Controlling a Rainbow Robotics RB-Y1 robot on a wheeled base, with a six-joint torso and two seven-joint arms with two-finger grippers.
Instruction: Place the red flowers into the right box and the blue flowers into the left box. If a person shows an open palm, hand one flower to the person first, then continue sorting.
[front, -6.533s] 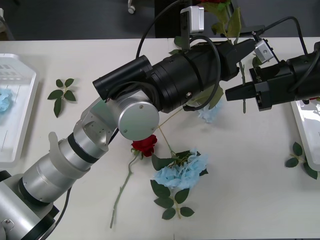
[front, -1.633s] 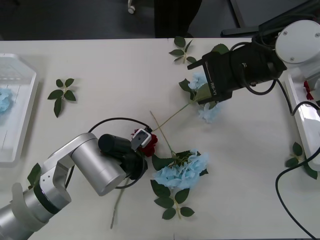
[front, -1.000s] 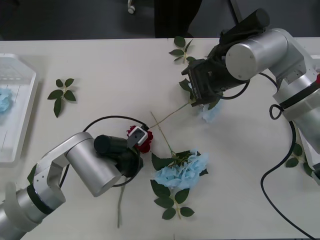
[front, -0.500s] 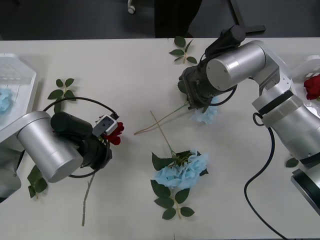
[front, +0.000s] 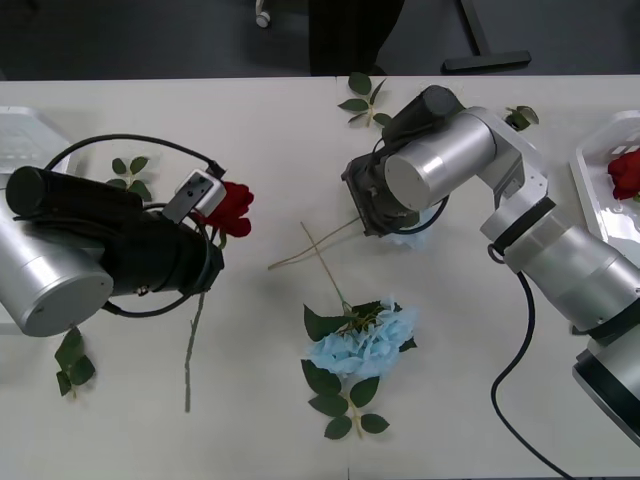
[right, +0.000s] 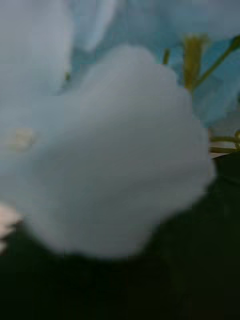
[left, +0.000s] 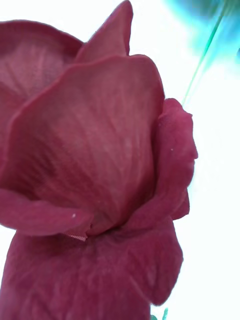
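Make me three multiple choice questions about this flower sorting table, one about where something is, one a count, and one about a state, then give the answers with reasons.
1. Where is the red rose with the long stem?
A. At the left gripper
B. In the left box
C. Under the blue flower

2. How many red flowers lie in the right box?
A. None
B. One
C. Three

3. What is the right gripper doing?
A. Parked off the table
B. Down on a blue flower
C. Holding a rose

Answers:
1. A: the red rose sits at the left gripper, its stem hanging below.
2. B: one red bloom shows in the right box.
3. B: the right gripper presses at the blue flower.
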